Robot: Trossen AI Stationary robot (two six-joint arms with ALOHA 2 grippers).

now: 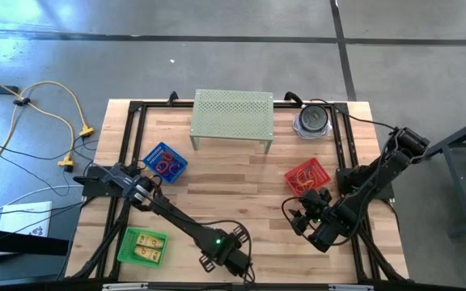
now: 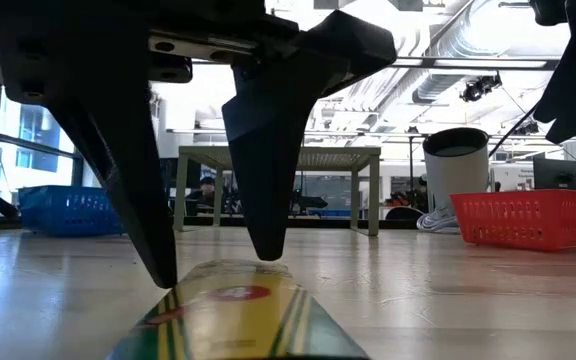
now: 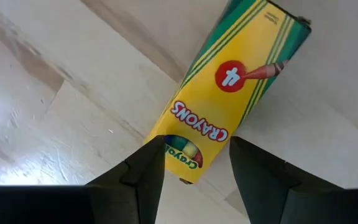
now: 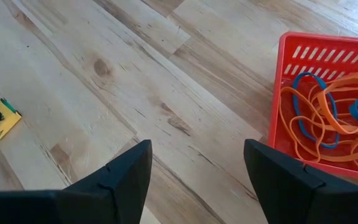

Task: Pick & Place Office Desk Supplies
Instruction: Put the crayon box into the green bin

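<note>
A yellow and green crayon box (image 3: 229,93) lies flat on the wooden table by its near edge. My left gripper (image 3: 197,168) stands over it, pointing steeply down and part open just above one of its ends; in the low view its fingers (image 2: 158,200) come down toward the box (image 2: 238,310). My right gripper (image 4: 197,180) hangs open above bare wood, just left of the red basket (image 4: 291,74) that holds orange and blue rubber bands (image 4: 328,112). The blue basket (image 1: 166,162) also holds loops. The green basket (image 1: 143,246) holds yellow blocks. My left gripper hovers part open over the crayon box at the end with the window (image 3: 185,152), not yet pinching it. The fingers come from above, slanting steeply down. The box lies flat on the table.
A pale green perforated stand (image 1: 232,115) is at the table's far edge, with a dark round container (image 1: 312,121) to its right. Bare wood lies between the baskets in the table's middle. Cables (image 1: 55,121) run on the floor at the left.
</note>
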